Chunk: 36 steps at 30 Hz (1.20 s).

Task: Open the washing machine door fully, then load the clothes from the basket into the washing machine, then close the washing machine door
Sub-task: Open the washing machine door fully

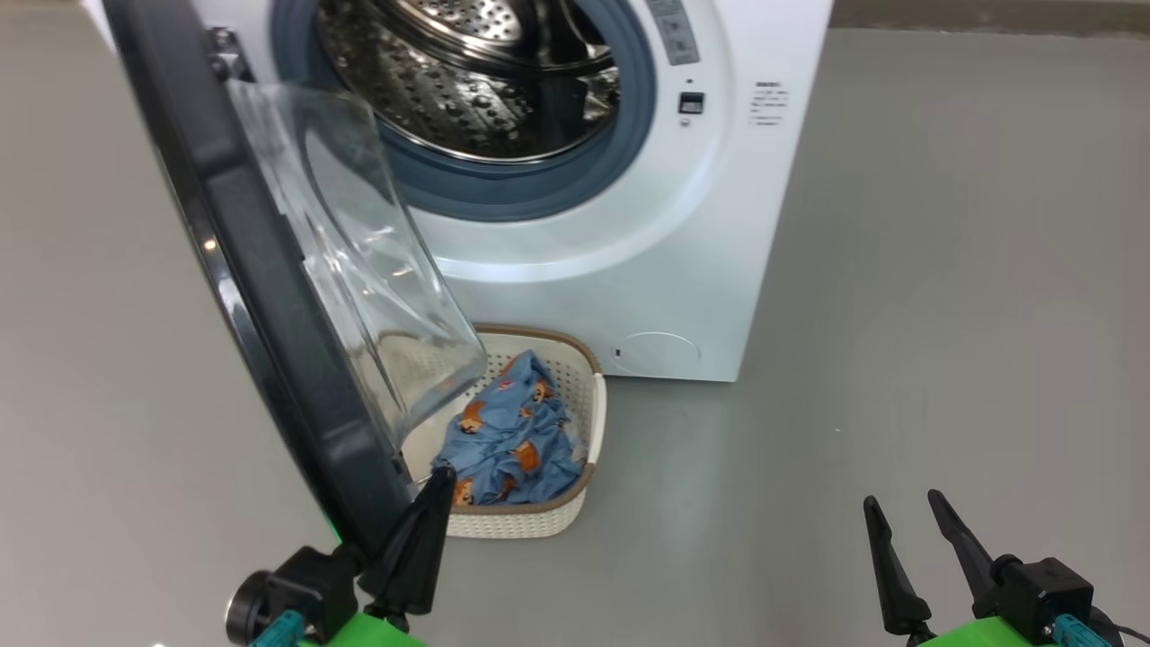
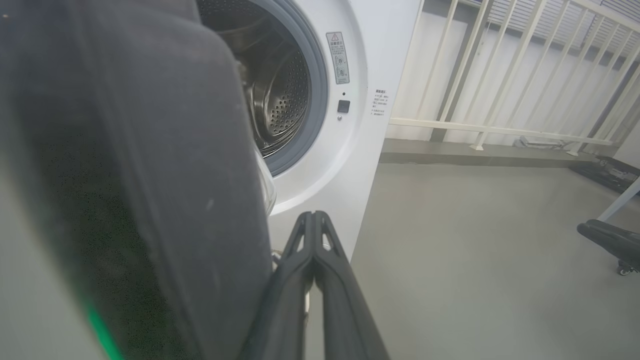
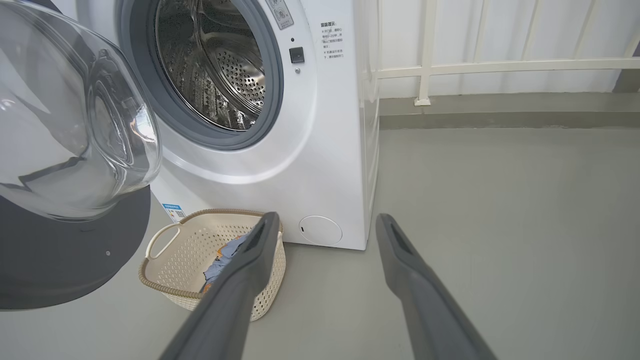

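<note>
Jaws of my left gripper (image 1: 438, 483) are pinched together empty, lower left, beside the rim of the washing machine door (image 1: 269, 296), likely to nudge it wider. My right gripper (image 1: 901, 500) is spread, lower right. The clothes (image 1: 512, 440) sit in the basket (image 1: 530, 523), bottom centre.

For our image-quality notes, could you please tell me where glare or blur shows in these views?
Head view: glints on the glass of the washing machine door. Left wrist view: the door, very close, is blurred and grainy. Right wrist view: the right gripper looks soft-edged.
</note>
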### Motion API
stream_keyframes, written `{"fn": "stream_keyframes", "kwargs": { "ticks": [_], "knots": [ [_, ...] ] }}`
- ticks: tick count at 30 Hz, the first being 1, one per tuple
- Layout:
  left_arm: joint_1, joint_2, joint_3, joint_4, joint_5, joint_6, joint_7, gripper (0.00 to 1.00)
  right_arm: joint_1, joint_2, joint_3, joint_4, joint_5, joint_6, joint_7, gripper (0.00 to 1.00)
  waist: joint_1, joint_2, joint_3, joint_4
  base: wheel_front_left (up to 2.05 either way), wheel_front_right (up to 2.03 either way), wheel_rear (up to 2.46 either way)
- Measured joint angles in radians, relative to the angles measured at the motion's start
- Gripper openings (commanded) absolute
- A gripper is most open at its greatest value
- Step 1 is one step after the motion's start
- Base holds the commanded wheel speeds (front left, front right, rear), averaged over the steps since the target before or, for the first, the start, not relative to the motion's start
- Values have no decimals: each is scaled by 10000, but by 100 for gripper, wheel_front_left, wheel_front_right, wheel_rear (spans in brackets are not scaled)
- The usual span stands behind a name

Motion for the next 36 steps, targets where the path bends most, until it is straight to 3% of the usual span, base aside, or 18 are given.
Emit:
{"fn": "stream_keyframes", "kwargs": {
  "ticks": [20,36],
  "knots": [
    [475,167,508,-98,-127,635,59,0,19,0,98,42,196,0,0,100,0,0,-20,1520,0,0,0],
    [546,577,1676,79,-721,1068,56,0,18,0,88,94,209,0,0,100,0,0,25,1929,0,0,0]
  ]
}}
